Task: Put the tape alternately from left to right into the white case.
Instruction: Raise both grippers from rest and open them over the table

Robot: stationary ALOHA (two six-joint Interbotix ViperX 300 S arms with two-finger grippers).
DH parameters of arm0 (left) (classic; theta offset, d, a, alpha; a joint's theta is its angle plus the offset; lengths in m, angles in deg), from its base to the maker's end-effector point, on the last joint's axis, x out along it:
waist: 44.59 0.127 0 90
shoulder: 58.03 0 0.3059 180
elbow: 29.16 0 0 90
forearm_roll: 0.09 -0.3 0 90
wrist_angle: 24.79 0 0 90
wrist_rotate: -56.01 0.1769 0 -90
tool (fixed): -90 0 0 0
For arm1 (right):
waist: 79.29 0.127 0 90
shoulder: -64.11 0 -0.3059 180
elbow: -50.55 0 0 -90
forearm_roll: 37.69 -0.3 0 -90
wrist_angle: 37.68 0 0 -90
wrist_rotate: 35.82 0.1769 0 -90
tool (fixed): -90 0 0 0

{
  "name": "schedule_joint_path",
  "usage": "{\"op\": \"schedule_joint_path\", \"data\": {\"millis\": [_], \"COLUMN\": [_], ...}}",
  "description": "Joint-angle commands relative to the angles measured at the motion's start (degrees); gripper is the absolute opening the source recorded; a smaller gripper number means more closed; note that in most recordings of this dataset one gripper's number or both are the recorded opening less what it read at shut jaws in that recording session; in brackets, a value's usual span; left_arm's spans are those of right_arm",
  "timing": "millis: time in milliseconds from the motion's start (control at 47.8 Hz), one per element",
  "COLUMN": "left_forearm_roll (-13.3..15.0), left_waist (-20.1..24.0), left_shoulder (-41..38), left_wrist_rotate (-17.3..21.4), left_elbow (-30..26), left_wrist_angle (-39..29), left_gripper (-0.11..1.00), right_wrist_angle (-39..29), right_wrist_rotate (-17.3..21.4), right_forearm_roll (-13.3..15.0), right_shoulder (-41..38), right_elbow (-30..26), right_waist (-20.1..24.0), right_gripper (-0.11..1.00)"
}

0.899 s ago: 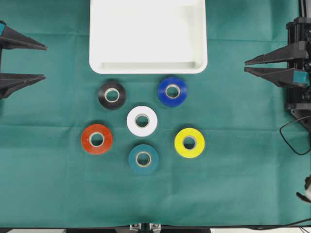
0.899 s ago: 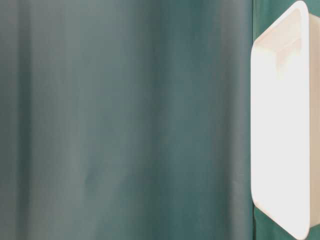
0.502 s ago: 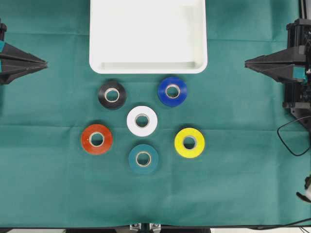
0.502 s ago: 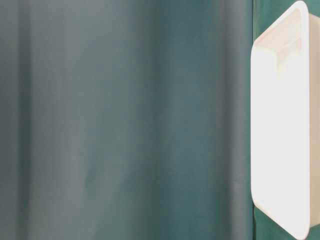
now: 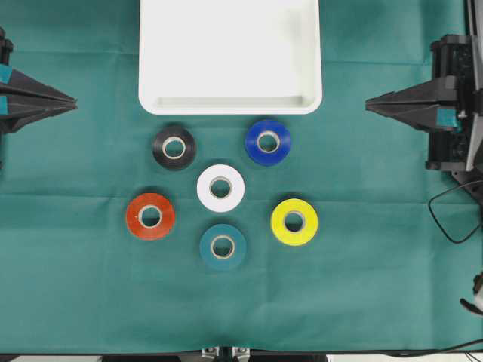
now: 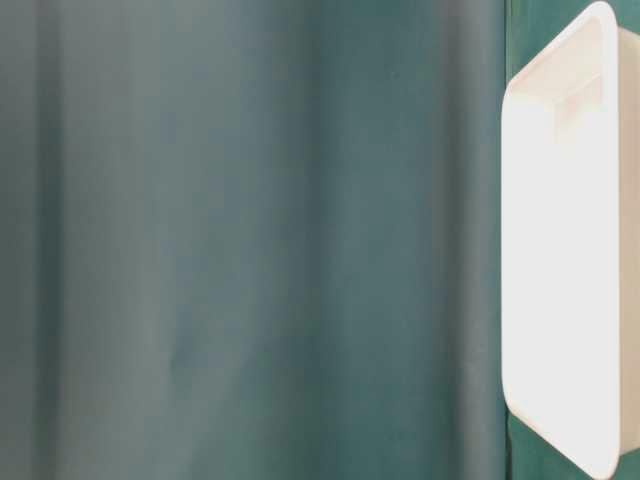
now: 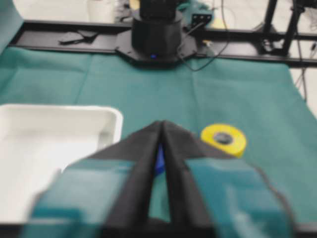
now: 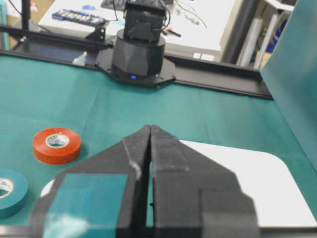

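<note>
You are at the very start: all six rolls lie on the green-covered tabletop [image 5: 392, 286] just below the white case [image 5: 230, 104], which holds nothing yet. The black roll [image 5: 174, 148] and blue roll [image 5: 268, 142] sit nearest the case, the white roll [image 5: 220, 188] in the middle, the red-orange roll [image 5: 150, 216], teal roll [image 5: 223, 246] and yellow roll [image 5: 294, 222] farther off.

Your left hand [image 5: 69, 100] hangs at the left edge with its jaws pressed together, gripping nothing. Your right hand [image 5: 371, 105] hangs at the right edge, likewise closed and empty. Both are well apart from the rolls.

The order runs left to right, so the red-orange roll looks like the first pick, for the left hand. Part its jaws, bring it over that roll, and straddle the ring wall before you close.
</note>
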Motion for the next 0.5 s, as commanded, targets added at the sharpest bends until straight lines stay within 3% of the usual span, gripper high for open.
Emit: {"op": "schedule_joint_path", "data": {"millis": [0, 84, 167, 376, 418, 481], "left_forearm_roll": [0.2, 0.2, 0.2, 0.2, 0.3, 0.3], "left_waist": [-0.2, -0.2, -0.2, -0.2, -0.2, -0.2], "left_shoulder": [-0.9, -1.6, -2.6, -5.8, -6.4, -7.3], "left_wrist_rotate": [-0.4, -0.4, -0.4, -0.4, -0.4, -0.4], "left_elbow": [-0.3, 0.2, 0.1, -1.3, -1.8, -2.2], "left_wrist_angle": [0.3, 0.3, -0.2, -2.9, -3.3, -3.9], "left_gripper": [-0.06, 0.03, 0.18, 0.77, 0.82, 0.82], "right_wrist_angle": [0.3, 0.3, 0.3, 0.3, 0.2, -0.4], "right_wrist_rotate": [0.1, 0.1, 0.1, 0.1, 0.1, 0.2], "right_forearm_roll": [0.0, 0.0, -0.1, -0.1, 0.0, -0.2], "right_shoulder": [-1.2, -1.8, -2.2, -3.1, -3.2, -3.5], "right_elbow": [-2.2, -2.4, -2.5, -2.6, -2.7, -3.0], "right_waist": [-0.2, -0.2, -0.1, -0.1, -0.2, -0.2], "right_gripper": [0.00, 0.01, 0.13, 0.70, 0.77, 0.73]}}
